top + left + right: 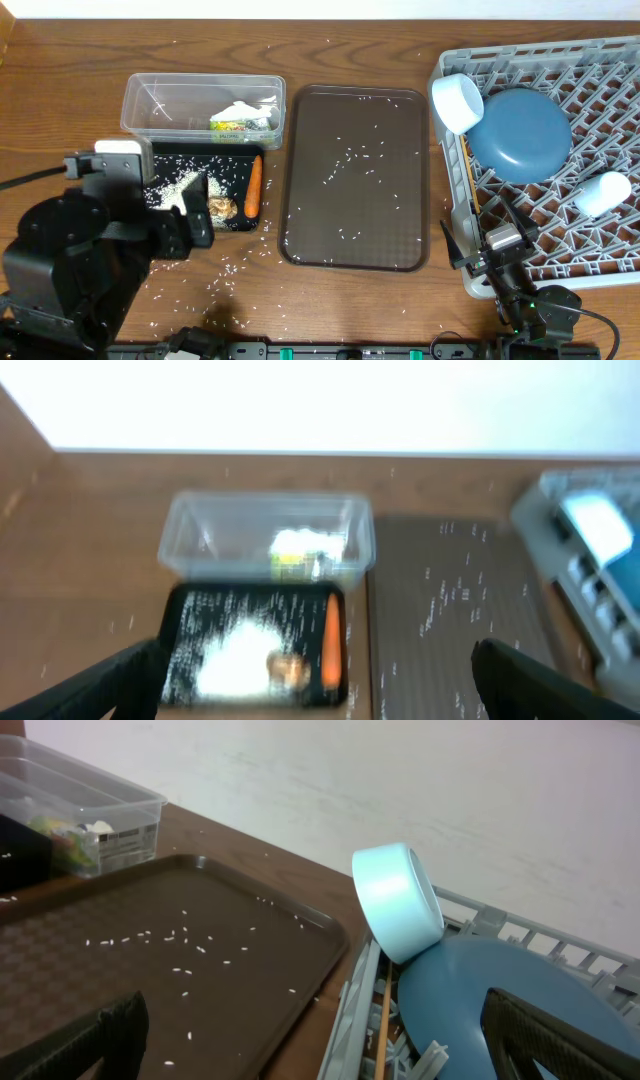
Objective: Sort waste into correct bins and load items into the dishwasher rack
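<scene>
The clear tub [160, 98] holds the yellow-green wrapper [235, 125] and the white napkin [243, 108]. The black tray [165, 162] holds a rice pile [175, 187], the brown lump [222, 207] and the carrot [254, 187]; it also shows blurred in the left wrist view [200, 610]. The grey rack [600, 90] holds the blue bowl [520, 135], a white cup [457, 102], a second cup [603, 193] and chopsticks [383, 1030]. No white bowl shows. My left gripper [320, 690] is open and empty above the black tray's near edge. My right gripper [320, 1050] is open and empty over the rack's left edge.
The large brown serving tray [355, 180] lies between the bins and the rack, with loose rice grains [345, 160] on it. More grains are scattered on the wooden table [230, 265] around the bins. The rack's rim reaches the table's right edge.
</scene>
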Tool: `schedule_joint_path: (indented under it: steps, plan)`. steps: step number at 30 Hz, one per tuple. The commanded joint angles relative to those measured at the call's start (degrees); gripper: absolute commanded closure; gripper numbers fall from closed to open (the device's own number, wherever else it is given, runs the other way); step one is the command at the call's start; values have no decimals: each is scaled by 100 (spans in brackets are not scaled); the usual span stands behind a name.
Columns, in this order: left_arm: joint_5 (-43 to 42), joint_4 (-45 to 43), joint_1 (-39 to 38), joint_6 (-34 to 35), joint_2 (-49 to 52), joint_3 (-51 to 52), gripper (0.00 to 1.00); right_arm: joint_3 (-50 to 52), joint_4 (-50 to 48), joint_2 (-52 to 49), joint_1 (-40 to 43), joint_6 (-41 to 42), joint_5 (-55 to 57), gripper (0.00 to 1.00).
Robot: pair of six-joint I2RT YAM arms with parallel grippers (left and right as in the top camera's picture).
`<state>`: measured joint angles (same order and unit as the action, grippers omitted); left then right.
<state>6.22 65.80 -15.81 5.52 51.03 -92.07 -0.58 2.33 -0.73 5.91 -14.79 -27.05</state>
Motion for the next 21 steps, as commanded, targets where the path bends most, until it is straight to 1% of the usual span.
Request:
schedule_joint_path:
  steps: [1,3,5,9,12,17,21]
  plan:
    - [-262,-645,116,-354,-203,575,2,28,0,39,-35,-26,-39,1]
    - [-702,-1211,234,-651,-396,1123,2,28,0,42,-35,-26,-39,1]
    - [-973,-1891,345,-791,-667,1853,2,28,0,39,-35,-26,-39,1]
    - [-1014,-3329,463,-789,-1303,3425,2,28,0,39,-35,-26,-39,1]
    - [-1027,-4046,505,-785,-1818,4365,2,28,0,39,-35,-26,-39,1]
    - [-1034,-4721,514,-785,-2811,5578,2,28,0,39,-35,-26,-39,1]
    - [-1032,-4819,514,-785,-3628,6196,2,28,0,39,-35,-26,-39,1]
